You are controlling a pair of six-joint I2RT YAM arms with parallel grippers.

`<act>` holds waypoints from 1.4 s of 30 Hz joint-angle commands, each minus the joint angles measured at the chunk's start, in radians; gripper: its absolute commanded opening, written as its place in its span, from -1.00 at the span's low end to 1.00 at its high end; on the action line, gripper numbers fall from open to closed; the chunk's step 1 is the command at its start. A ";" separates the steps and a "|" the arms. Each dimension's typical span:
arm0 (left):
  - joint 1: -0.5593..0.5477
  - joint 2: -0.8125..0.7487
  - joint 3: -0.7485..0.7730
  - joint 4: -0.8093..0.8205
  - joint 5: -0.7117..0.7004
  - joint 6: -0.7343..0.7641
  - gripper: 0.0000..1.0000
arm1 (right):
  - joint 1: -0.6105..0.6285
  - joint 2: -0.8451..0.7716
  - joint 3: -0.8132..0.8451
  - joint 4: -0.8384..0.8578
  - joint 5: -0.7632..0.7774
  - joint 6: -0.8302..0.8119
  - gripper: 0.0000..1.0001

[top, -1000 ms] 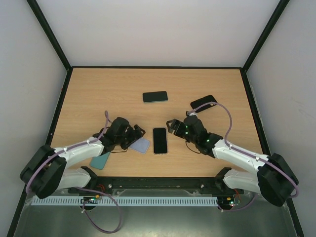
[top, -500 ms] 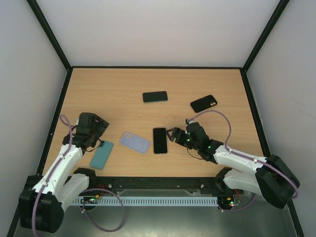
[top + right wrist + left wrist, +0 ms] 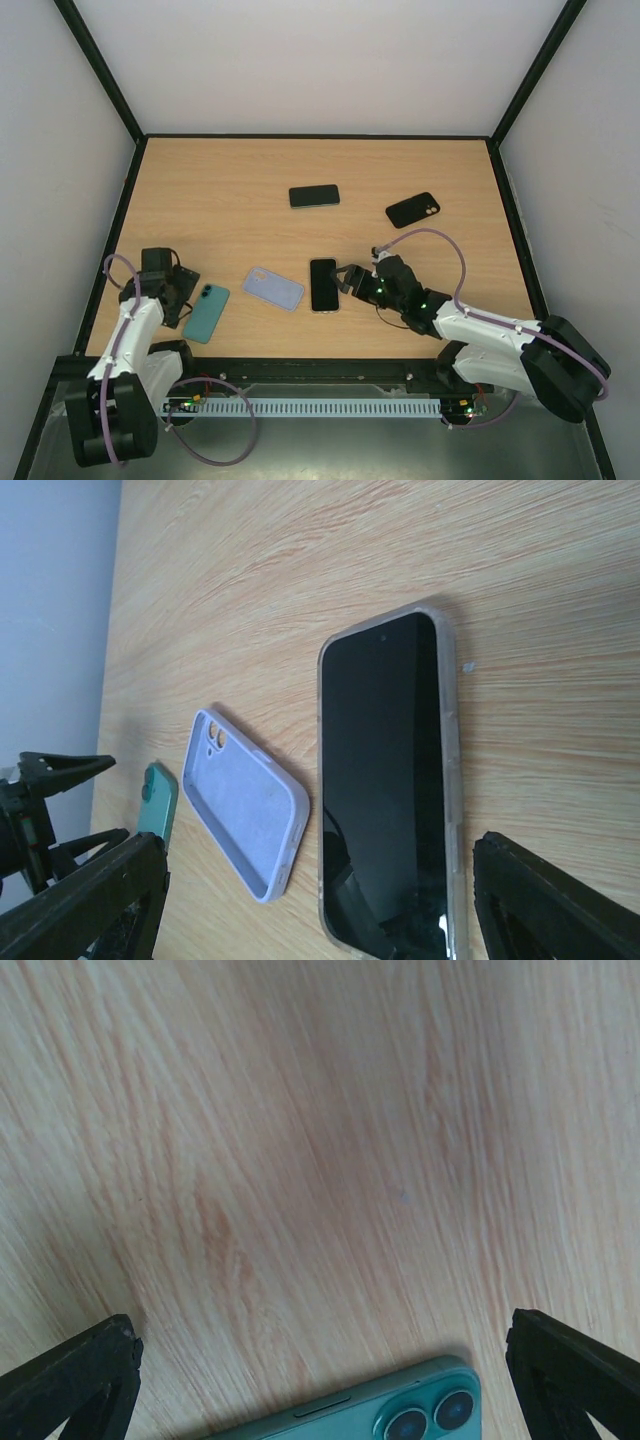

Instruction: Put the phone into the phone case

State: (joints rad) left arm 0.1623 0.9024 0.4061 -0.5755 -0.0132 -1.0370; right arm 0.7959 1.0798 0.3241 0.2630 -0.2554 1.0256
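Two grippers, both jaws wide apart, nothing held. Left gripper (image 3: pixel 180 292) at camera end of teal phone (image 3: pixel 206 312). Right gripper (image 3: pixel 347 281) just right of phone (image 3: pixel 323 284), screen up mid-table (image 3: pixel 250 170). Lavender phone case (image 3: pixel 274 288) just left of phone, hollow side up.

Top view overlooks the table (image 3: pixel 230 180); close, low wrist views share the teal phone (image 3: pixel 400 1410).

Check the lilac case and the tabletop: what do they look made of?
The lilac case looks like soft silicone or rubbery plastic with a matte finish: it has a rounded lip, no glare, and faint scuffs inside. The table has a wood-grain surface, probably laminate rather than solid wood: the grain is streaky and even, with a smooth satin sheen. Looks alone can't confirm either.
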 commanded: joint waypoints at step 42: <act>-0.589 -0.203 -0.072 -0.170 0.011 -0.394 0.99 | 0.055 -0.055 -0.028 0.026 0.082 0.068 0.63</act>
State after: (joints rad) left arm -0.3313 0.6872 0.3248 -0.6552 0.0128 -1.3434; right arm 0.8448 1.0264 0.3088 0.2905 -0.2008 1.0901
